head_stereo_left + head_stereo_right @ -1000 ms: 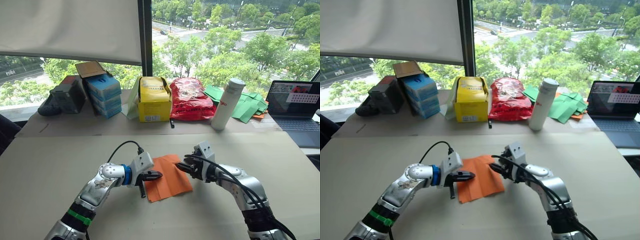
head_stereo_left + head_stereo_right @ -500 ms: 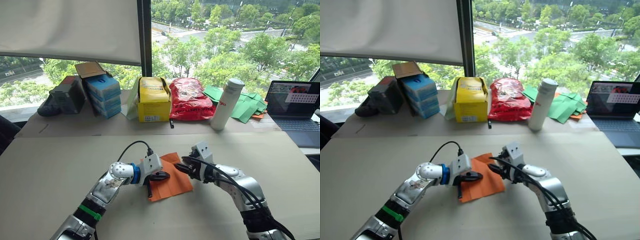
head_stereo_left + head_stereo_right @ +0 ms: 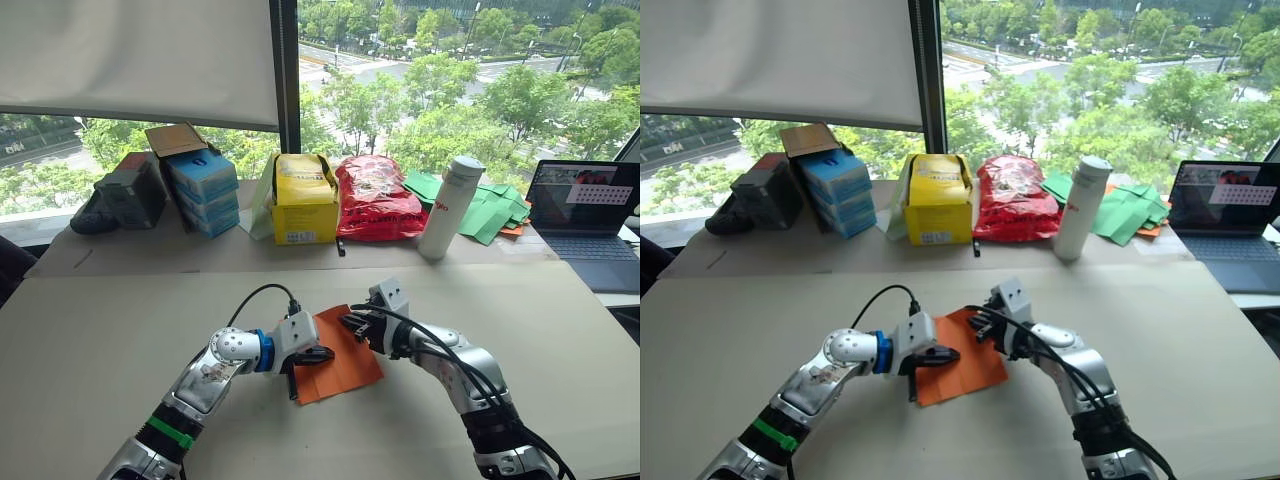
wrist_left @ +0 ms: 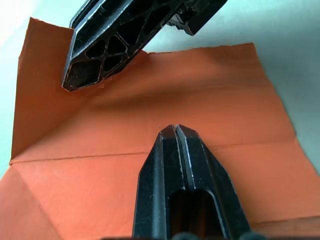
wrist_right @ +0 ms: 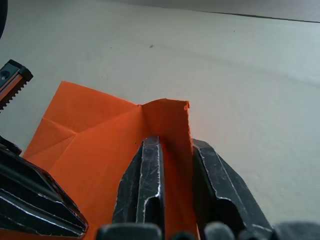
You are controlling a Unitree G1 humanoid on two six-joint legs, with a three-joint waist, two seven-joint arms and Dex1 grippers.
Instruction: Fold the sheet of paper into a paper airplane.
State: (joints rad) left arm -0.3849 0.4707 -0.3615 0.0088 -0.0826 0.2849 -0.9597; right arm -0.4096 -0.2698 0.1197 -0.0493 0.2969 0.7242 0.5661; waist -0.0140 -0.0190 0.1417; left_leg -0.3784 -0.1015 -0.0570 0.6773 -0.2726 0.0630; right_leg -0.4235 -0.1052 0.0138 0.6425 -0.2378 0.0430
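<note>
Orange sheet of paper [image 3: 340, 362] flat on bench [image 3: 90, 340]. Left claw [image 4: 176, 128] closed, tips pressing its middle. Right claw [image 5: 172, 145] pinches a raised edge.

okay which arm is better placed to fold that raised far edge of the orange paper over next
Right, probably. The right end effector already has the lifted far edge of the sheet of paper between its fingers. The left end effector is shut, its tip pressing the middle of the sheet, so it suits holding it down.

Both arms reach inward, forearms low; the left gripper [image 4: 176, 128] has its fingers pressed together; the right gripper [image 5: 172, 145] pinches a raised orange edge.
</note>
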